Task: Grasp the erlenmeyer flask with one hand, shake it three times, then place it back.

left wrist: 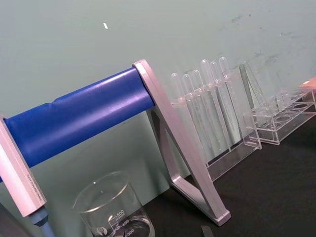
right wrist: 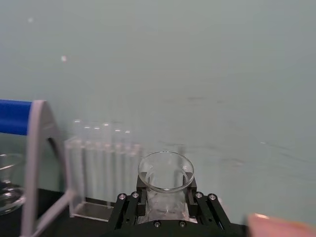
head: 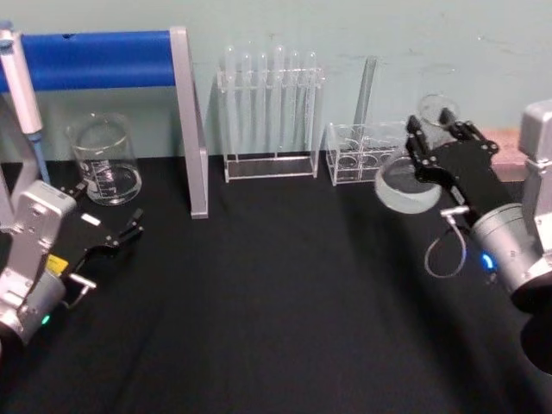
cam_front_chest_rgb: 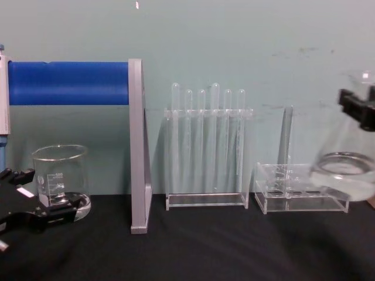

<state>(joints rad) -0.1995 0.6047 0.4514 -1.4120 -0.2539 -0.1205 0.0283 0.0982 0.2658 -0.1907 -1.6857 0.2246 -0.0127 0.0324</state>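
Note:
The erlenmeyer flask point(head: 404, 185) is a clear glass cone with a little liquid in it. It is held tilted above the black cloth at the right, in front of the low acrylic rack. My right gripper point(head: 438, 131) is shut on its neck. In the chest view the flask point(cam_front_chest_rgb: 345, 167) hangs at the right edge with the black fingers point(cam_front_chest_rgb: 355, 109) across its neck. In the right wrist view its flared rim point(right wrist: 165, 171) stands between the gripper point(right wrist: 165, 203) jaws. My left gripper point(head: 123, 236) hovers open near the left edge, in front of the beaker.
A glass beaker point(head: 104, 160) stands at the back left. Beside it is a stand with a blue roll point(head: 95, 59) and a grey post point(head: 192, 129). A tall test tube rack point(head: 269, 112) and a low acrylic rack point(head: 360, 155) line the back wall.

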